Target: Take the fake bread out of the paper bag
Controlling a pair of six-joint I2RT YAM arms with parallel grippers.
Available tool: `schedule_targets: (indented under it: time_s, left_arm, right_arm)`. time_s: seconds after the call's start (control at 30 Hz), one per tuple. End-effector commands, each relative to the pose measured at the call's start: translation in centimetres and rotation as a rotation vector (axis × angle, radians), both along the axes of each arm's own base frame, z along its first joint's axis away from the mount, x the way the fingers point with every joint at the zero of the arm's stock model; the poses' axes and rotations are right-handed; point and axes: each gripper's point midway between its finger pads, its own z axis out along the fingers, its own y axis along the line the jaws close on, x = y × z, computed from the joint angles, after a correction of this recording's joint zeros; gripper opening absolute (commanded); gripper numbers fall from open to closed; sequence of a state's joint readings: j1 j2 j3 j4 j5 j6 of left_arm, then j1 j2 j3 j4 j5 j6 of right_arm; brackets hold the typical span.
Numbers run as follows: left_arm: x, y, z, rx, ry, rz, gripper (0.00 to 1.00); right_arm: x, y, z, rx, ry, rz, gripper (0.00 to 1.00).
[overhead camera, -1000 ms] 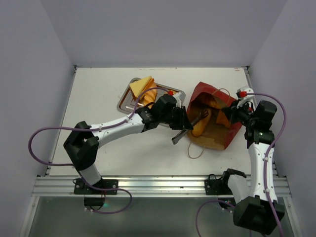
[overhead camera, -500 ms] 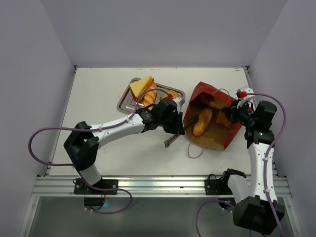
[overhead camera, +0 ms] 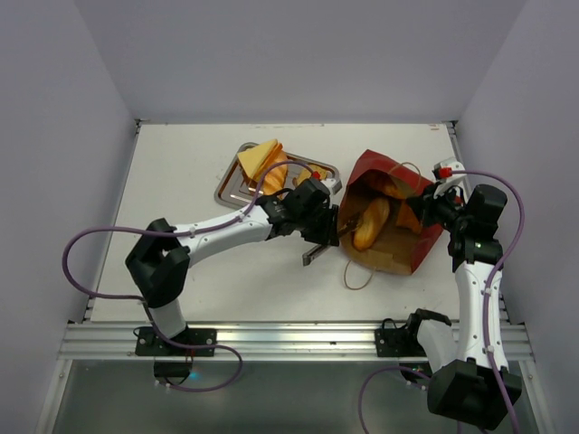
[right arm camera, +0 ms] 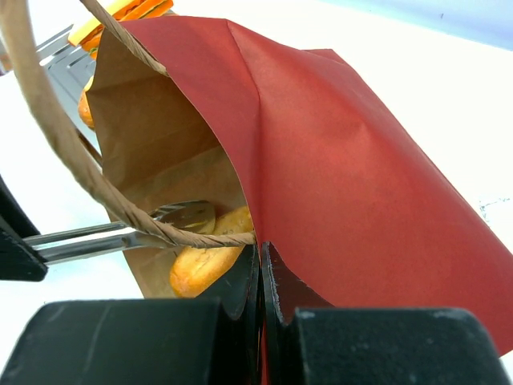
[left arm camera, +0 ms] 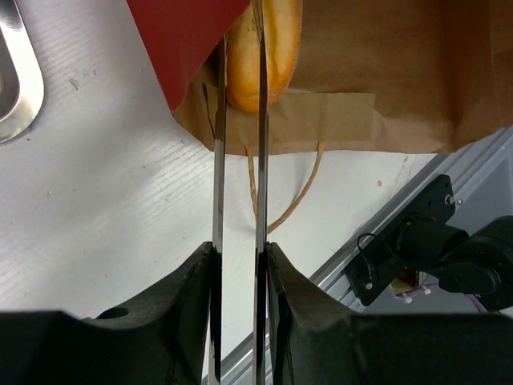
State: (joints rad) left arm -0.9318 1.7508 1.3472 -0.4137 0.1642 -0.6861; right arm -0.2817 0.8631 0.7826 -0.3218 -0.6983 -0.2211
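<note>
The dark-red paper bag [overhead camera: 398,217] lies on its side, its mouth facing left. A golden loaf of fake bread [overhead camera: 371,222] rests just inside the mouth, and more orange bread [overhead camera: 408,217] lies deeper in. My left gripper [overhead camera: 322,231] holds a pair of metal tongs [left arm camera: 218,160]. The tongs' blades reach to the near end of the loaf [left arm camera: 276,48], standing slightly apart. In the right wrist view a tong tip [right arm camera: 184,215] touches the loaf [right arm camera: 204,261]. My right gripper [right arm camera: 261,249] is shut on the bag's rim [right arm camera: 248,144] and holds the mouth up.
A steel tray [overhead camera: 228,188] behind the left arm holds several orange breads [overhead camera: 262,161]. A twine handle [overhead camera: 357,276] of the bag trails on the table in front of it. The table's metal rail [overhead camera: 289,339] and the arm bases are at the near edge.
My left gripper and the tongs have moved a little left and down. The loaf stayed about where it was. The tong blades have spread a little. The right arm stayed still.
</note>
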Motion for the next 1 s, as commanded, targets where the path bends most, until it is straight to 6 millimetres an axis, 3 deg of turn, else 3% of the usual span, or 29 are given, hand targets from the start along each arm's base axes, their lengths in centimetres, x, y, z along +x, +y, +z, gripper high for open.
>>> schedule_targets:
  time_s: [0.0, 0.3, 0.97]
  left_arm:
    - [1.3, -0.8, 1.2, -0.001, -0.058, -0.003, 0.34]
    - [2.5, -0.4, 0.5, 0.061, -0.088, 0.019, 0.39]
    - [1.4, -1.3, 0.6, -0.05, 0.018, -0.04, 0.43]
  right_arm:
    - [0.1, 0.2, 0.8, -0.006, -0.04, 0.015, 0.02]
    - [0.1, 0.2, 0.8, -0.007, -0.04, 0.016, 0.02]
    - [0.1, 0.2, 0.8, -0.01, -0.04, 0.015, 0.02]
